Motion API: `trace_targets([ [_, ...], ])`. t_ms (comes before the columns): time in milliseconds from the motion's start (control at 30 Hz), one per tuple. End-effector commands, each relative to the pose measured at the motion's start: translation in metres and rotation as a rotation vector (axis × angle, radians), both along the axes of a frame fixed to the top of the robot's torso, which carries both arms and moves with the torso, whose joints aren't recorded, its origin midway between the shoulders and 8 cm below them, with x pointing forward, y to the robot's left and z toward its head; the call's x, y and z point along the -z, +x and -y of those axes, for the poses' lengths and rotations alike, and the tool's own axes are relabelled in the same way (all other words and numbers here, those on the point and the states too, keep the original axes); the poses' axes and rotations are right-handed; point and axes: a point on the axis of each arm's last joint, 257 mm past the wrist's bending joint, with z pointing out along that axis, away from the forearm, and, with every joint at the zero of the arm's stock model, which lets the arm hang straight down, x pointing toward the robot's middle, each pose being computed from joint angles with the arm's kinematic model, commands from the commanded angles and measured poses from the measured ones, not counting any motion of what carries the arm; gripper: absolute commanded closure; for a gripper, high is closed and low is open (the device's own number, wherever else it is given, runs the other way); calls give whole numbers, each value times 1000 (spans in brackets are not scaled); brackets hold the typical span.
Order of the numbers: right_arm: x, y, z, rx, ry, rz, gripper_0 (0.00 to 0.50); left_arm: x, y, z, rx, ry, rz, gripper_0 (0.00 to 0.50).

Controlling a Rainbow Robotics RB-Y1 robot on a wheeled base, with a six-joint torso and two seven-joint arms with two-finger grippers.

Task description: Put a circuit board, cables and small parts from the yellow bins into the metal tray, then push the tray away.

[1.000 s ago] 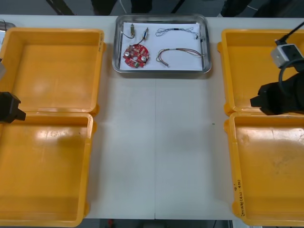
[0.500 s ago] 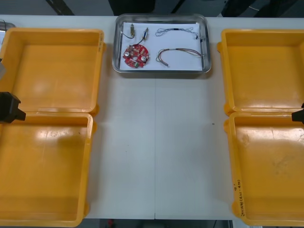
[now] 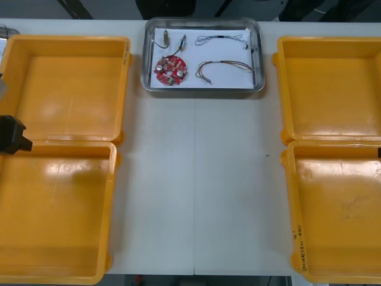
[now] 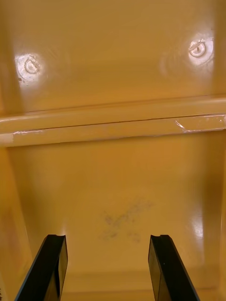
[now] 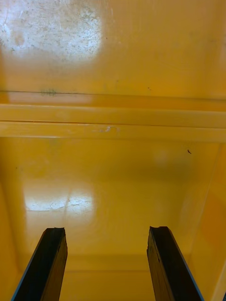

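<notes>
The metal tray [image 3: 202, 90] stands at the table's far edge, white inside. In it lie a round red circuit board [image 3: 170, 69], a thin dark cable [image 3: 221, 39], a red and yellow cable [image 3: 225, 67] and small metal parts [image 3: 162, 40]. My left gripper [image 5: 107, 263] is open above the bare floor of the near left yellow bin [image 3: 53, 214]; its black body [image 3: 15, 136] shows at the table's left edge. My right gripper [image 4: 108, 268] is open over the near right yellow bin [image 3: 336, 214], above a dark scuff [image 4: 121, 225], holding nothing.
The far left bin [image 3: 68, 83] and far right bin [image 3: 330, 83] flank the tray, and both look bare. A white strip of table [image 3: 196, 190] runs between the bin pairs from the tray to the near edge.
My right arm has drawn back to the right, from over the far right bin to the front view's right edge. The left arm and the tray have not moved.
</notes>
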Motion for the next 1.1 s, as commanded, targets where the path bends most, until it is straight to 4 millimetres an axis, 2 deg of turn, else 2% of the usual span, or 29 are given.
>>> trace_targets([
  [33, 0, -5, 17, 54, 1, -22, 0, -12, -3, -12, 39, 56, 21, 0],
  [500, 13, -6, 11, 46, -9, -58, 0, -12, -3, -12, 39, 56, 21, 0],
  [1100, 13, -6, 11, 46, -9, -58, 0, -12, -3, -12, 39, 56, 21, 0],
])
